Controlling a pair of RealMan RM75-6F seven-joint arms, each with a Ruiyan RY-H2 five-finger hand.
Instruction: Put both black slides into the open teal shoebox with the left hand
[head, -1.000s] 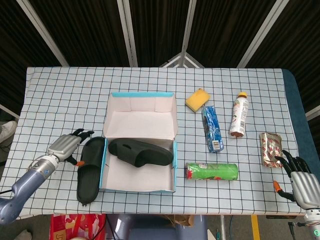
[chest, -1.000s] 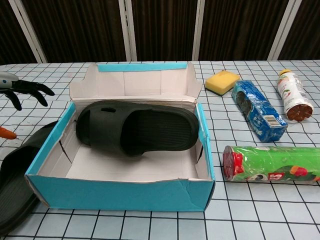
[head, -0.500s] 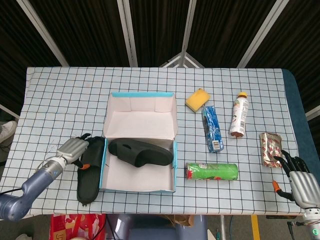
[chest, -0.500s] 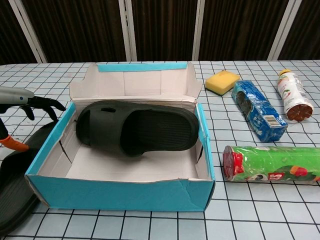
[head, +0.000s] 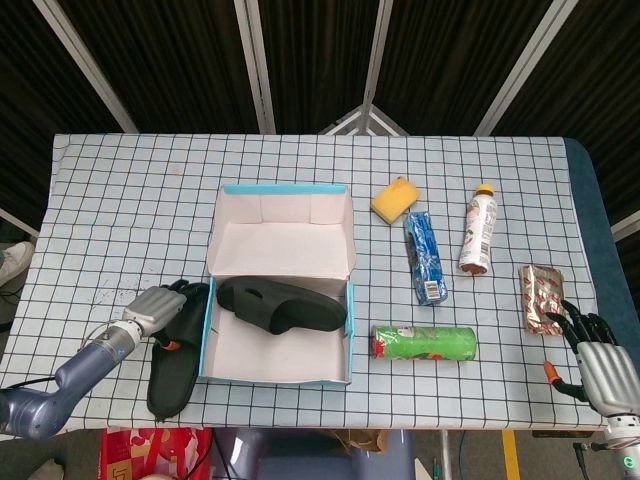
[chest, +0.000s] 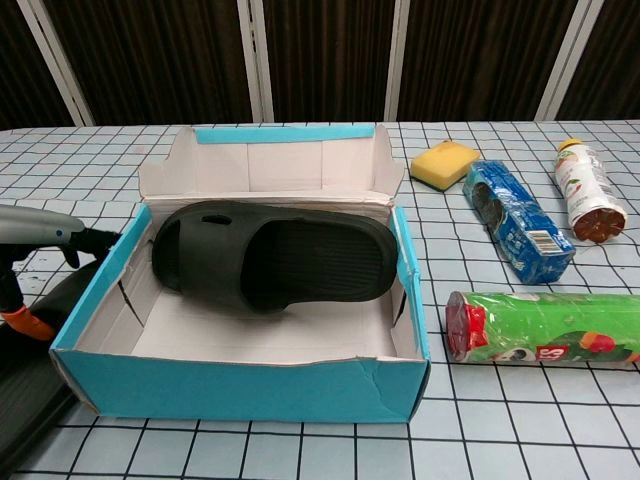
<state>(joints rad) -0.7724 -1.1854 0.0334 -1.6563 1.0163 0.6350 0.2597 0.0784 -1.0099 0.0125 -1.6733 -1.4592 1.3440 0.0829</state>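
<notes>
One black slide lies inside the open teal shoebox. The other black slide lies on the table against the box's left wall. My left hand lies across the far end of this outer slide and grips it, dark fingers on the side by the box wall, orange-tipped thumb at the slide's outer edge. My right hand rests open with spread fingers at the table's front right edge, seen only in the head view.
Right of the box lie a yellow sponge, a blue packet, a bottle, a green can and a foil packet close to my right hand. A red bag sits below the table's front edge.
My left hand has moved from beside the outer slide onto its far end and closed across it. That slide has shifted a little toward the table's front edge. The right hand has stayed put.
</notes>
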